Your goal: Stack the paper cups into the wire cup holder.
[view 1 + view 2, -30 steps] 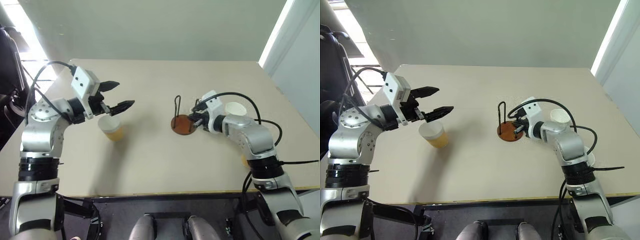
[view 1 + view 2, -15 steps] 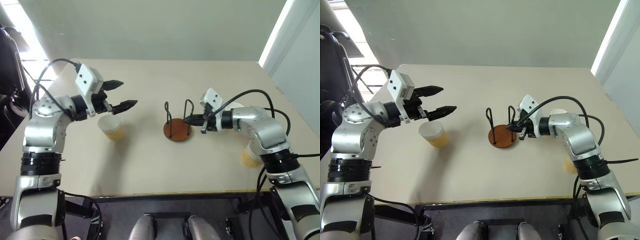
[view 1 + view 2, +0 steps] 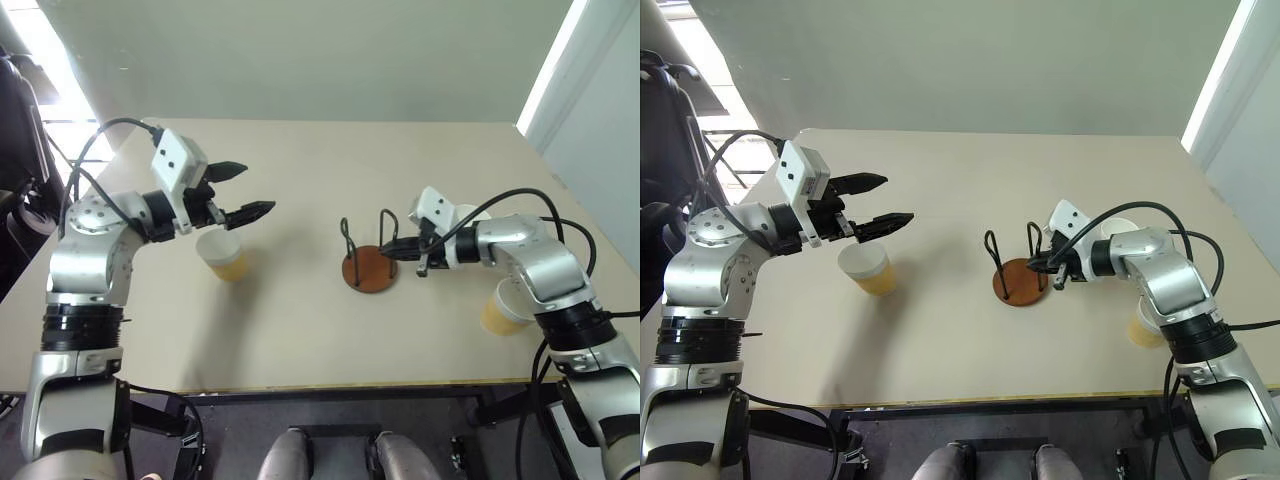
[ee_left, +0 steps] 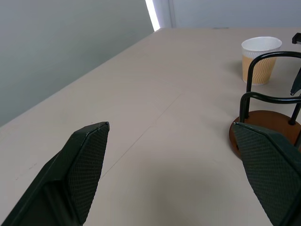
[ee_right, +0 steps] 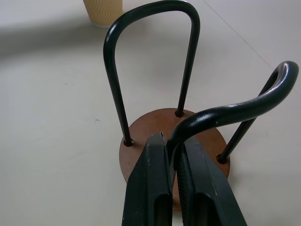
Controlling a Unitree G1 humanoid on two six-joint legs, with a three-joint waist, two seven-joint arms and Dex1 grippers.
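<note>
Right pincer [image 5: 173, 155] clenched on 1 wire loop of the holder [image 3: 370, 268], mid-worktop [image 3: 300, 330], loops upright. Left pincer [image 3: 245, 190] released, level, hovering just above a cup [image 3: 222, 254]; that arm is nearer. Holder lies to that cup's right. 2 more cups [image 3: 503, 308] by the right arm.

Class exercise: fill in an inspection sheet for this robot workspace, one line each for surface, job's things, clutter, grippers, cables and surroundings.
Surface: beige table, flat.
Job's things: wire cup holder upright mid-table, no cup in it; three paper cups, one under the left gripper, one by the right forearm, one behind the right gripper.
Clutter: nothing seen.
Grippers: left gripper open, held above a cup; right gripper shut on a wire loop of the holder.
Cables: black cables loop over both arms.
Surroundings: pale wall behind the table; bright window at the far left.
</note>
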